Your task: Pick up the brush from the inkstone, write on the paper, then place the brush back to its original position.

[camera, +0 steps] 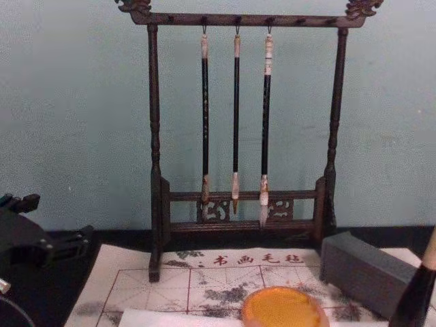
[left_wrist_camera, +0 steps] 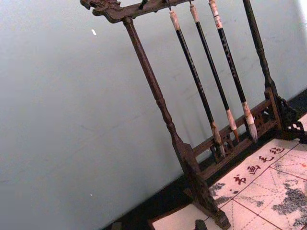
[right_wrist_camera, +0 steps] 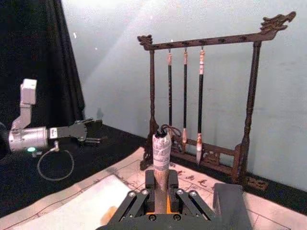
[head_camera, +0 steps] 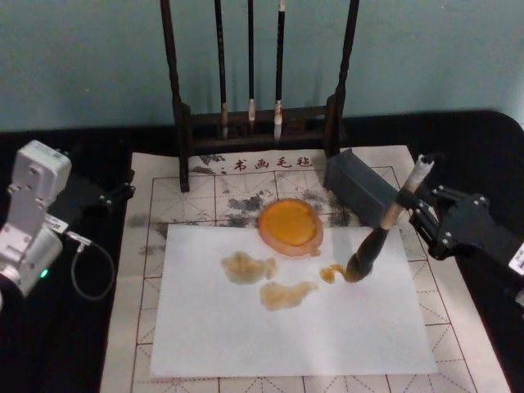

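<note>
Though clear of the inkstone (head_camera: 289, 223), far from finished: leans steeply, this brush (head_camera: 391, 216), white handle end up and off to the right, bushy tuft down on the paper (head_camera: 286, 336) just right of the dish. Touches the sheet at a small orange-brown mark (head_camera: 331, 273), apparently mid-stroke. Sits pinched on the pale handle, above the black section, between the fingers of the right gripper (head_camera: 412, 205), which press on it from both sides; shows the same clamp from the right wrist, handle (right_wrist_camera: 161, 153) rising straight out of the grip.

Counts as done: the pick-up. Looks under way: the writing, with two larger pale blots (head_camera: 248, 268) on the paper to the left of the tuft, near each other and well inside the sheet. Remains, by this reading: ending the stroke, lifting off, laying the brush back on the orange dish, letting go.

Farther out, nothing resting on the inkstone, set at the paper's top edge on the gridded felt mat (head_camera: 164, 205). Behind and to the right, a grey block (head_camera: 360, 184); behind that, a dark rack (head_camera: 258, 123) with three thin brushes (head_camera: 250, 57) hanging, untouched. Far left over the black worktop (head_camera: 90, 344), well apart from the paper, the left gripper (head_camera: 123, 192), idle.
</note>
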{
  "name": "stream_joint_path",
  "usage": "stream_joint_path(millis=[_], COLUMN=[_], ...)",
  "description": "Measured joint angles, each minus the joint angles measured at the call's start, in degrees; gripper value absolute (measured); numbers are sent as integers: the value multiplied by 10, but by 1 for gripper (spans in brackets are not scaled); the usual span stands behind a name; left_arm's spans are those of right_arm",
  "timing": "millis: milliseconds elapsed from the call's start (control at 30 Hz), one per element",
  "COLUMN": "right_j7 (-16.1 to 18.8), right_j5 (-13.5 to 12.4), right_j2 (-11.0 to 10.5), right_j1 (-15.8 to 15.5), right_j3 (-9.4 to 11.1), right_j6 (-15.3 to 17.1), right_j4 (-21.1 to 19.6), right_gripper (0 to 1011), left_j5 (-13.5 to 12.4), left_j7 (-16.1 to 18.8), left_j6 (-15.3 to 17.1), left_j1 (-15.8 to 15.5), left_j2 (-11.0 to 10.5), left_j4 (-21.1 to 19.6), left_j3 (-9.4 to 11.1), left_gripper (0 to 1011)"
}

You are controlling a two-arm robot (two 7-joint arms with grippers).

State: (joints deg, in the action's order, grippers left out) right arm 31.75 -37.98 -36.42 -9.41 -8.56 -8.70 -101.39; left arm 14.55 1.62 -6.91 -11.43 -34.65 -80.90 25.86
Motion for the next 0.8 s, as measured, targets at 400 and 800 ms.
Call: stream_joint_path(millis=[400,800], right_j7=[20,26], right_j5=[-14,-21], right_j2=[-17,-24], right_j1=[-23,-28], right_j3=[-5,-12], right_j6=[5,3], right_j4=[-22,-33], right_gripper=[182,182], left_j5=[0,0], left_j7=[0,0], left_j6=[0,0], left_j1=[0,0], left_j2=[0,0], left_j4=[0,0], left_j3=[0,0], left_gripper=[1001,1001])
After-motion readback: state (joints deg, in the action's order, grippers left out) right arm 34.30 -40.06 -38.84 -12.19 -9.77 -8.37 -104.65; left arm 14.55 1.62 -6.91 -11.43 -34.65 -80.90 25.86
